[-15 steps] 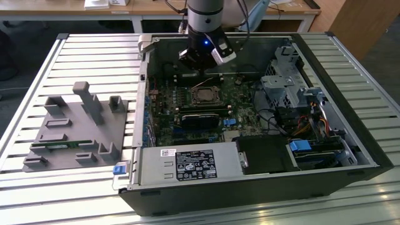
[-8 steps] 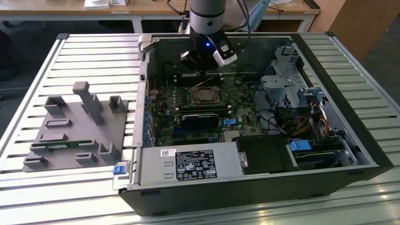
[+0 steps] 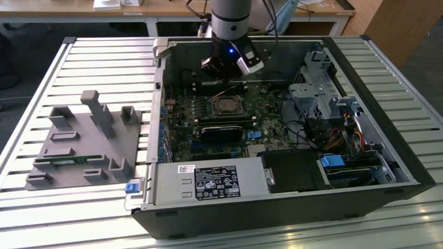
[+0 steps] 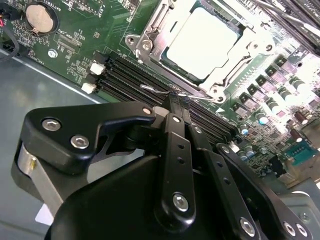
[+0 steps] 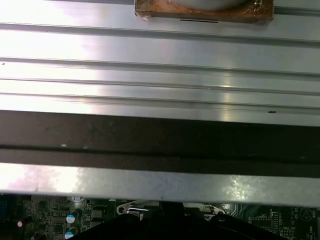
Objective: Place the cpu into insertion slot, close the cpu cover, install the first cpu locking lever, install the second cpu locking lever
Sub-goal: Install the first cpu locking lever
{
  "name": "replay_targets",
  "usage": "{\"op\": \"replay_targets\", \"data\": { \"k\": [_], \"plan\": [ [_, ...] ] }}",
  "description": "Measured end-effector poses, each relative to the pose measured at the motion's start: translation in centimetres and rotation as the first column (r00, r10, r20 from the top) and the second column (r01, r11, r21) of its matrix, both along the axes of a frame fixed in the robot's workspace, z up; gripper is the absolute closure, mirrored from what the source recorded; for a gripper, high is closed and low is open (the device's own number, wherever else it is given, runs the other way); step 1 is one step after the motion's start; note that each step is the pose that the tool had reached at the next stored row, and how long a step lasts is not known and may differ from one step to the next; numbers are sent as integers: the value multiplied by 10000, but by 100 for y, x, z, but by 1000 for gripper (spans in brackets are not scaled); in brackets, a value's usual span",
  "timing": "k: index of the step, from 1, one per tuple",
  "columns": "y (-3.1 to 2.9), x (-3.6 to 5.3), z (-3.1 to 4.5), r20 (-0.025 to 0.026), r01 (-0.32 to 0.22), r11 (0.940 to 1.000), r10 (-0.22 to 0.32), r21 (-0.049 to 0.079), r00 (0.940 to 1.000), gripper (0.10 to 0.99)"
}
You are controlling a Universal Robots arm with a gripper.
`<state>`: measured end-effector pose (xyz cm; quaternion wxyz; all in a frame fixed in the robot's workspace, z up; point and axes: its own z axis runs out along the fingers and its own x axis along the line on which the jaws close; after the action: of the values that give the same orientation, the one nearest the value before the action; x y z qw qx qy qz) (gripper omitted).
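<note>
In the exterior view you see an open black computer case (image 3: 387, 171) lying on a slatted metal desk (image 3: 104, 52), with the green motherboard (image 3: 181, 111) inside it; at the board's middle sits the small square insertion slot (image 3: 226, 105), and the arm's black gripper (image 3: 229, 70) hangs just above the board, on the far side of that slot. On the exterior view's left, a grey plastic fixture with upright pegs (image 3: 86, 145) rests on the desk, right beside the case. In the second wrist view you find the flat silvery-grey square cpu (image 4: 207, 41) already lying in the slot, with the thin metal cpu cover (image 4: 150, 37) folded down around it so the chip shows through the window. The black fingers (image 4: 176, 112) are closed together, their tips touching a thin wire locking lever (image 4: 160, 90) just beside the socket, over the long black memory slots (image 4: 125, 75). In the first wrist view you look along the desk's bright slats, with a strip of motherboard near the gripper body.
</note>
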<state>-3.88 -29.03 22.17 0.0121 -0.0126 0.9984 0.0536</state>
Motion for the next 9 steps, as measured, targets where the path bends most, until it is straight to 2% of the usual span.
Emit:
{"op": "replay_targets", "data": {
  "k": [9],
  "plan": [
    [15,67,-37,-1,42,10000,-42,0,10000,965]
  ]
}}
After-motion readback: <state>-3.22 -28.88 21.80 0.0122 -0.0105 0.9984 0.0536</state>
